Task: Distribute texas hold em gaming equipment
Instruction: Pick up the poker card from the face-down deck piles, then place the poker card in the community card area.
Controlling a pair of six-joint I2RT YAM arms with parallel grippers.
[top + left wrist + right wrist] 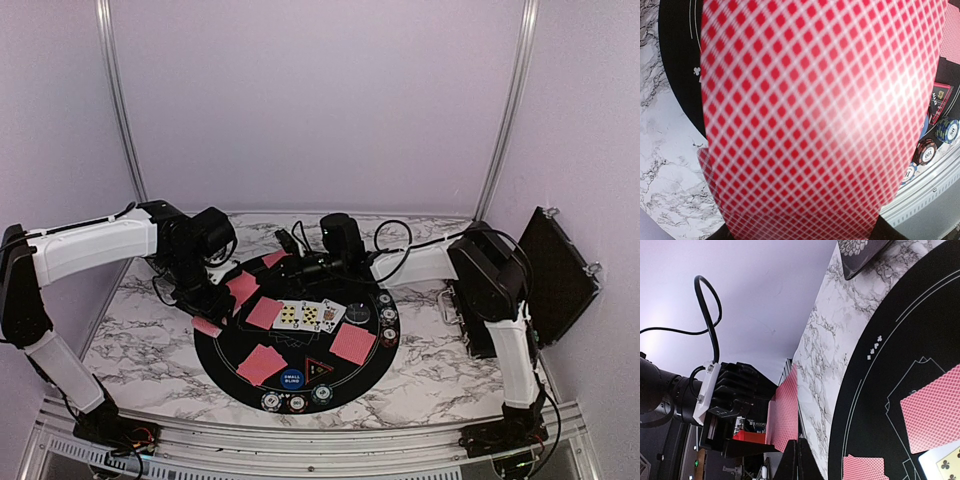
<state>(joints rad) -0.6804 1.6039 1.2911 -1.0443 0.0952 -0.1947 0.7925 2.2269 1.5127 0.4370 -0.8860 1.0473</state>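
Clamps red-backed cards (820, 120) in the left hand (212, 312) above the black mat (225, 350) at its left edge, holds the right hand (797, 462) pressed together over the mat's far side, face-up cards (305, 315) mid-mat, chips (297, 402) along its near rim

Right fingers (791, 465) pressed together, marble counter (822, 370) beyond them. Just left, left fingers (751, 437) pinch an upright red-backed card (783, 412); right, flat cards (930, 415) on the black mat (875, 405).
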